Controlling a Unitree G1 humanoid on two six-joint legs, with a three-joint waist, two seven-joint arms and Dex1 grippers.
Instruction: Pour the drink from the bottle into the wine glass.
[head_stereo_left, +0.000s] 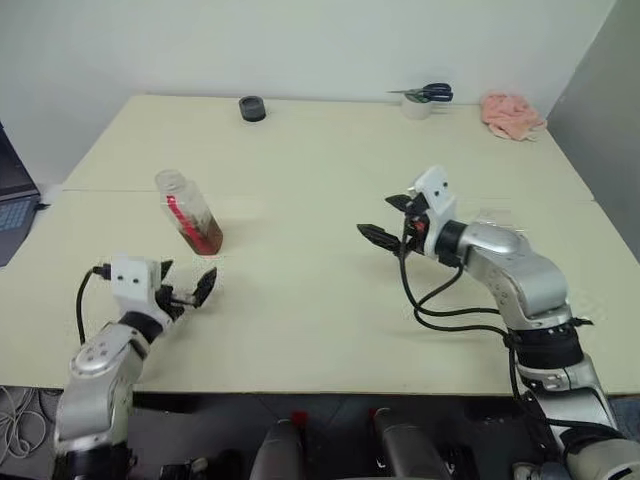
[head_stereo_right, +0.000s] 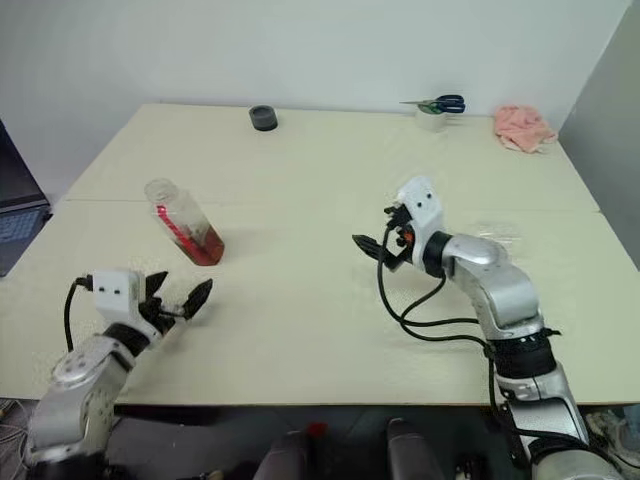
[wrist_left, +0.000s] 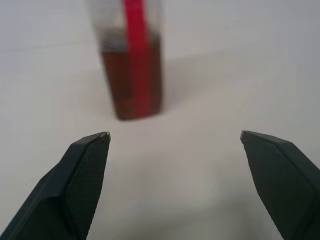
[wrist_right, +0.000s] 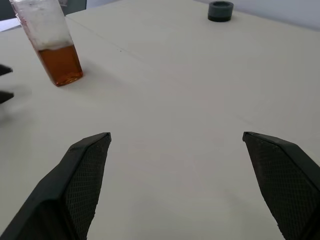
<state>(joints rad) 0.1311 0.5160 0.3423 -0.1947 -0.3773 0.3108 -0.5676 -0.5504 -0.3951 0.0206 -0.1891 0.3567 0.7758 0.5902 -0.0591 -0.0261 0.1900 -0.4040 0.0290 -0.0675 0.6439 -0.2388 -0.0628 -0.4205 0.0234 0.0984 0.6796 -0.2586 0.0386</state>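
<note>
- Near the left edge of the cream desk (head_stereo_left: 300, 310): small clear squarish plastic bottle with a red label strip (head_stereo_left: 188, 212), upright, mouth seemingly open, free of both grippers.
- Inside its lower part: translucent reddish-brown drink (head_stereo_left: 207, 237), pooled at the base.
- Just short of the bottle, toward the near edge: left gripper (head_stereo_left: 188, 284), black fingers spread wide, empty, aimed at the bottle. Judged as lined up for a side grasp, or just let go.
- Near the desk's middle, well apart from the bottle: right gripper (head_stereo_left: 386, 217), fingers wide, holding nothing. Probably kept clear so as not to crowd the left arm.
- Just beyond the right forearm: faint clear shape (head_stereo_left: 495, 213), possibly the wine glass; cannot tell.
- Along the far edge, out of the working area: dark round cap-like piece (head_stereo_left: 252, 108), blue-handled scissors (head_stereo_left: 428, 94), pink crumpled cloth (head_stereo_left: 512, 115) at the far right corner.
</note>
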